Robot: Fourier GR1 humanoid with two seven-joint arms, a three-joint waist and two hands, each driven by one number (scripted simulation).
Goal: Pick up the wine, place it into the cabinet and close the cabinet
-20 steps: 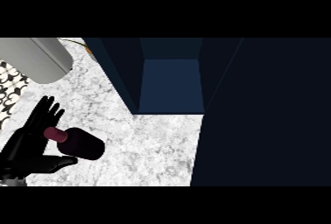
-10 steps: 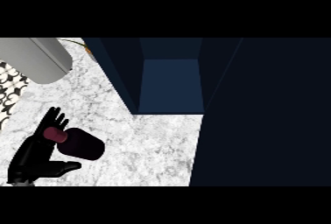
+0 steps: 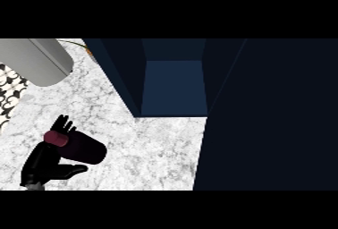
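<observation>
You see the wine (image 3: 80, 146) standing upright at the bench's (image 3: 158, 147) lower left, the left robot hand (image 3: 45, 162) open beside it. The open cabinet (image 3: 173, 85) stands well apart, up right.

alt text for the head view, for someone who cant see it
A black robot hand at lower left is open beside a dark wine bottle standing upright on a white marble counter. An open dark blue cabinet stands behind it, its door filling the right side.
</observation>
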